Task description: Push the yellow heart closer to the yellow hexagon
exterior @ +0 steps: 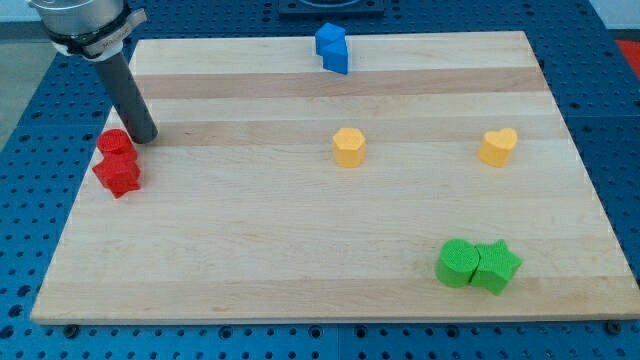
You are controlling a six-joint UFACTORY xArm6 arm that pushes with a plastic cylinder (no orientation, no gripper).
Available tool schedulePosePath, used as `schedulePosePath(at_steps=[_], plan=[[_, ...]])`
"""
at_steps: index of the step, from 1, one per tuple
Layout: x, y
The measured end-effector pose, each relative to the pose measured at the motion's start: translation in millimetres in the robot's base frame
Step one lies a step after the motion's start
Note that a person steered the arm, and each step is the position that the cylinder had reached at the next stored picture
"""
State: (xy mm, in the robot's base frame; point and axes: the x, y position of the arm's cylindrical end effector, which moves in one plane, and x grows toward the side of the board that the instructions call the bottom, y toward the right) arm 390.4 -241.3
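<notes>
The yellow heart [498, 146] lies at the board's right, in the middle row. The yellow hexagon [348, 146] lies near the board's centre, well to the left of the heart at the same height. My tip [144, 135] rests on the board at the far left, far from both yellow blocks. It stands just right of and above the red cylinder [115, 144].
A red star [119, 174] touches the red cylinder from below. Two blue blocks [332, 48] sit together at the top edge. A green cylinder [458, 263] and a green star [496, 266] sit together at the bottom right. The wooden board [250, 250] ends near all sides.
</notes>
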Motion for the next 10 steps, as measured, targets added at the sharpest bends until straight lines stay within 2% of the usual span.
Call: schedulePosePath(at_steps=[2,3,4,6,8,9,10], plan=[[0,3],[9,59],[43,107],[97,285],[97,459],[77,490],[46,476]])
